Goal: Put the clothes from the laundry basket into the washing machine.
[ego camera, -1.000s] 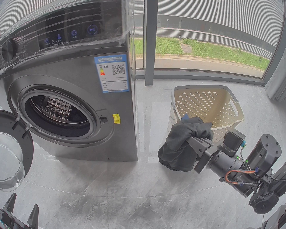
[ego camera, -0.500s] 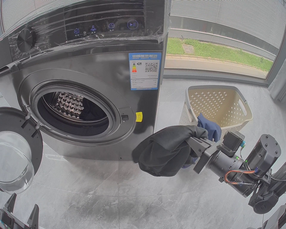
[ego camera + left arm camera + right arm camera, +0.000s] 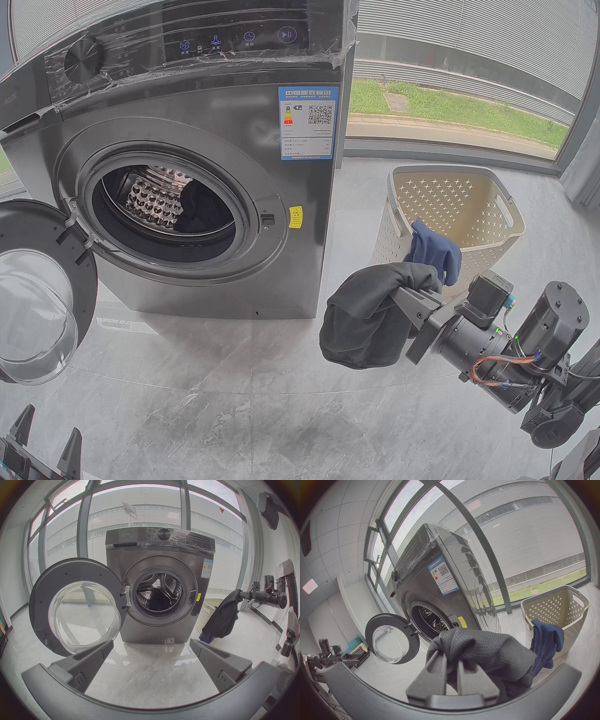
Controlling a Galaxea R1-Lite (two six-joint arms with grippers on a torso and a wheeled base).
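Between the washing machine (image 3: pixel 206 106) and the laundry basket (image 3: pixel 451 199), the right gripper (image 3: pixel 403 299) is pinched on a dark grey garment (image 3: pixel 362 319). From the left wrist view it hangs long axis vertical, bulk downward; the right wrist view brings out its mesh weave. A blue garment (image 3: pixel 434 250) drapes over the basket's rim. The machine's door (image 3: pixel 37 237) stands wide open; its front bears a label (image 3: pixel 307 122) with a QR code and a yellow sticker (image 3: pixel 295 217). The left gripper (image 3: pixel 151 644) has its fingers spread, empty.
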